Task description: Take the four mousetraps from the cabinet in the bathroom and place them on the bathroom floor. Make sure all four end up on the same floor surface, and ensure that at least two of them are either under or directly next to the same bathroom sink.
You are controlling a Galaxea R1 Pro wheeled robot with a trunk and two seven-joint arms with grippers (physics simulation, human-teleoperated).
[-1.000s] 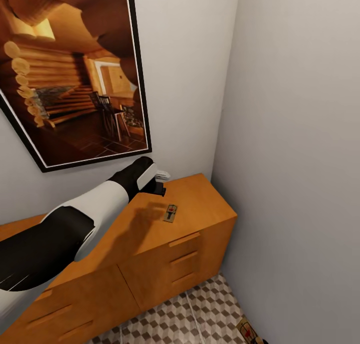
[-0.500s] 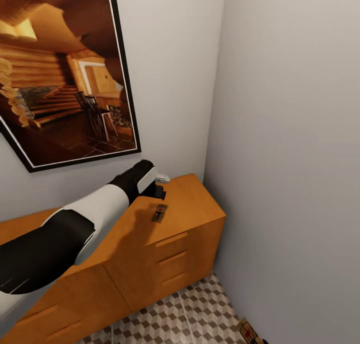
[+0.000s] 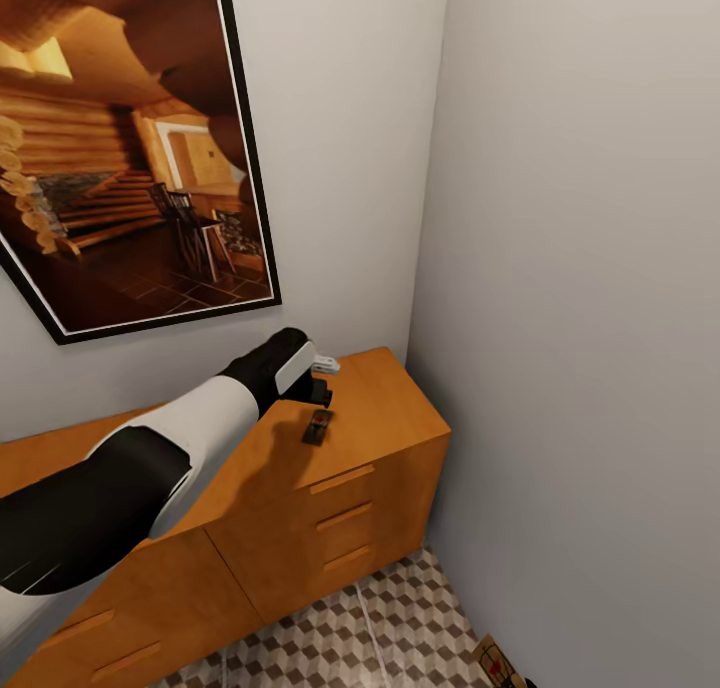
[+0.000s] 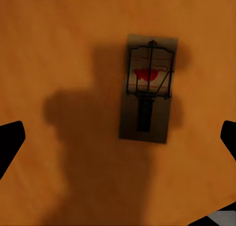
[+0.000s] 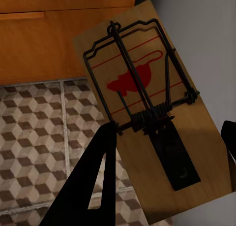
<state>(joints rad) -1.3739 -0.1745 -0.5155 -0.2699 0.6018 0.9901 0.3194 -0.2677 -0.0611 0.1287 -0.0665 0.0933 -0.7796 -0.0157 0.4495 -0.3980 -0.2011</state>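
Observation:
One mousetrap [image 3: 318, 426] [image 4: 147, 88], a tan board with black wire and a red spot, lies flat on top of the orange-brown cabinet [image 3: 385, 403] [image 4: 49, 48] near its right end. My left gripper [image 3: 320, 396] [image 4: 119, 140] hovers open just above it, with a fingertip [image 4: 10, 142] far out to each side of the trap. A second mousetrap [image 5: 147, 122] [image 3: 495, 658] hangs over the patterned bathroom floor [image 5: 39, 137] [image 3: 380, 628] beside the cabinet front, with my right gripper [image 5: 164, 137] shut on it. The sink is out of view.
A grey wall [image 3: 580, 318] closes in right beside the cabinet's end, forming a narrow corner. A large framed picture [image 3: 130, 168] hangs on the wall behind the cabinet. Drawer fronts with bar handles [image 3: 340, 516] face the tiled floor strip.
The camera swung right about a second ago, shifting the whole picture left. Since then my left gripper has dipped slightly closer to the trap on the cabinet. That trap has not moved.

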